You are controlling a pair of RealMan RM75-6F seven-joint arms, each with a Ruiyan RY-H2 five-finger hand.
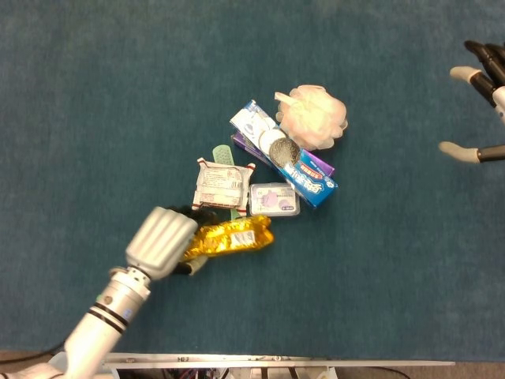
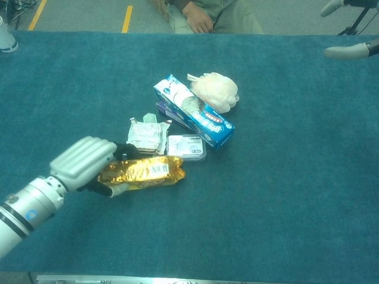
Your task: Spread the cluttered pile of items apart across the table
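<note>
You have barely begun: the pile sits bunched mid-table (image 1: pixel 95 95), with the blue box (image 1: pixel 293 162), pink bath pouf (image 1: pixel 312 117), white sachet (image 1: pixel 222 185) and small clear case (image 1: pixel 274 199) touching or overlapping one another. Your left hand (image 1: pixel 164 242) has its fingers wrapped round one end of the gold snack pack (image 1: pixel 233 236), on the pile's near side, just beside the case. Your right hand (image 1: pixel 483 103) hangs with fingers spread and holding nothing, at the table's right edge, well apart from the pile, so nearly everything remains to be spread.

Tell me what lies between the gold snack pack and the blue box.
In the head view, a small clear case lies between gold snack pack and blue box.
</note>
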